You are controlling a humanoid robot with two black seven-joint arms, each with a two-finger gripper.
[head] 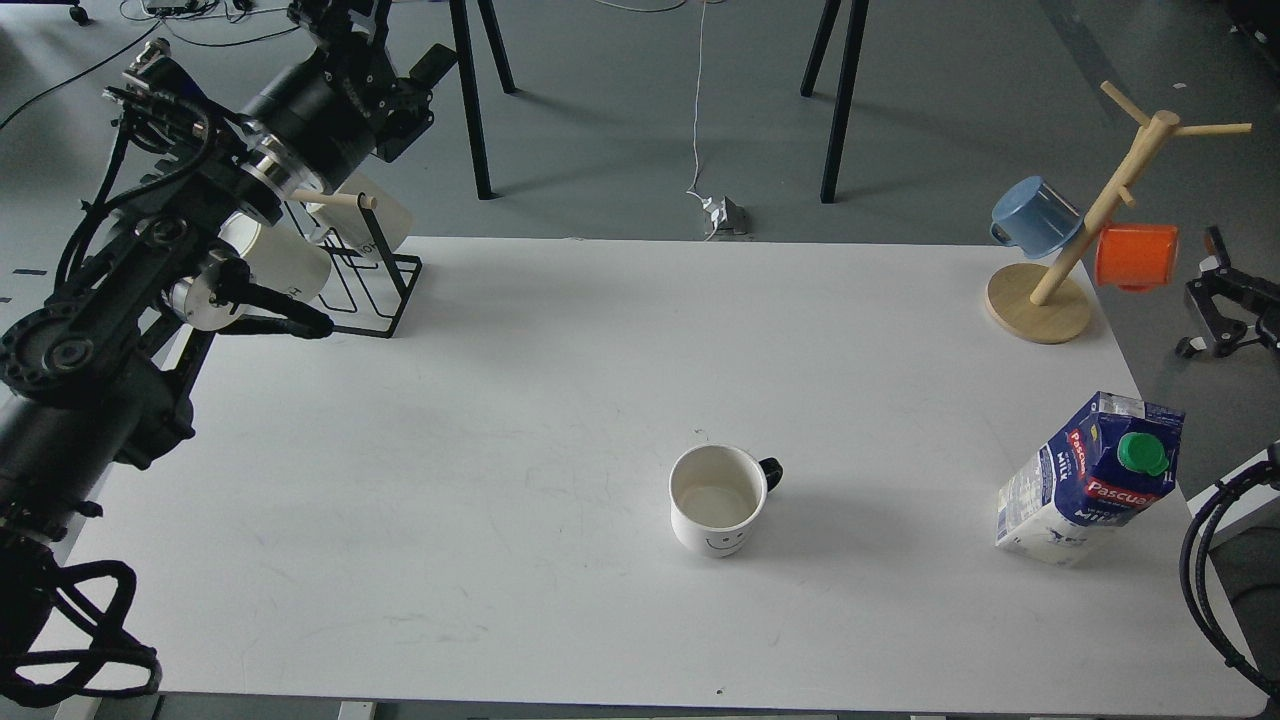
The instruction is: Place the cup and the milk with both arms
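Nearest me, the white ceramic smiley mug with black handle (pixel 718 511) stands upright at six o'clock on the white counter (pixel 500 420). The blue-and-white gable-top milk carton (pixel 1092 478) stands at four o'clock. I'd approach both from above. My left hand (pixel 345 35), raised at eleven o'clock: empty, though I cannot tell whether its grip is open or closed. The right hand isn't visible.

There is one view only, from the robot's head, high above the near edge of the white table (pixel 500 400) and facing forward and down. It takes in nearly the whole tabletop, from near edge to far edge, and the grey floor (pixel 950 100) beyond
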